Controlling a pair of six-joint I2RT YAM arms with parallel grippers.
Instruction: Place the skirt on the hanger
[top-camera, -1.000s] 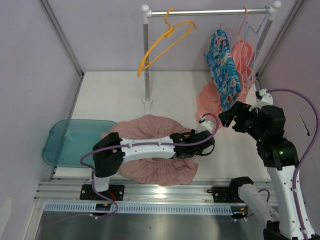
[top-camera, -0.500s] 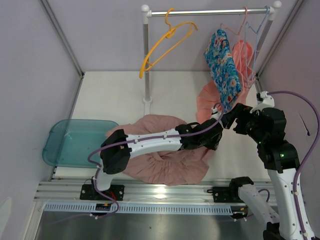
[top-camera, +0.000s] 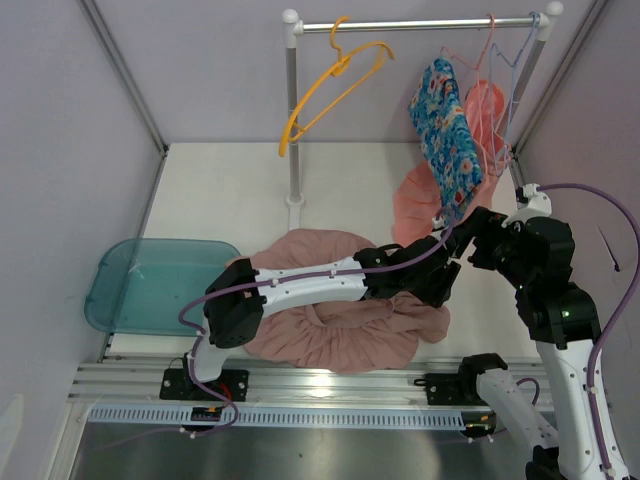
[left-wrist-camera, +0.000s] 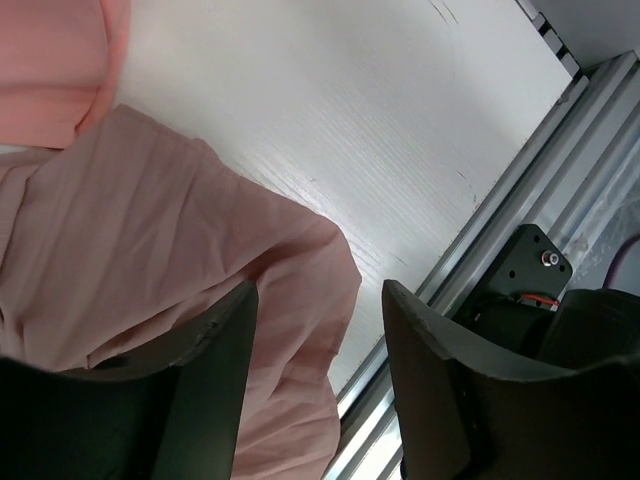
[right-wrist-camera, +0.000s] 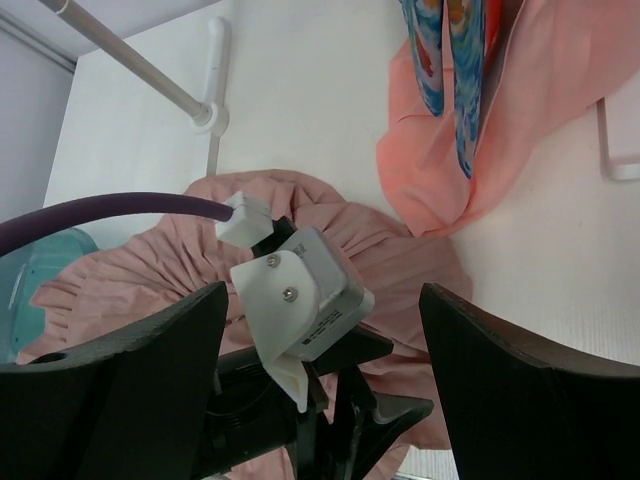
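Pink skirt (top-camera: 330, 330) lies heaped at lower centre of the top view, pulled rightward since a second ago and just released by the left gripper (left-wrist-camera: 320, 295), fingers now parted and empty; right gripper (right-wrist-camera: 322, 292) gapes empty nearby, so hanging remains undone.

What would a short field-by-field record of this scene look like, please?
skirt: dusty-pink skirt bunched on the table, not on any hanger
free hanger: yellow hanger hooked on the rail, nothing on it
left arm: left gripper open, low over the skirt's right edge
right arm: right gripper open, holding nothing, just above the left arm's wrist
other clothes: floral garment and salmon garment hanging at the rail's right end
tray: teal tray at the table's left edge
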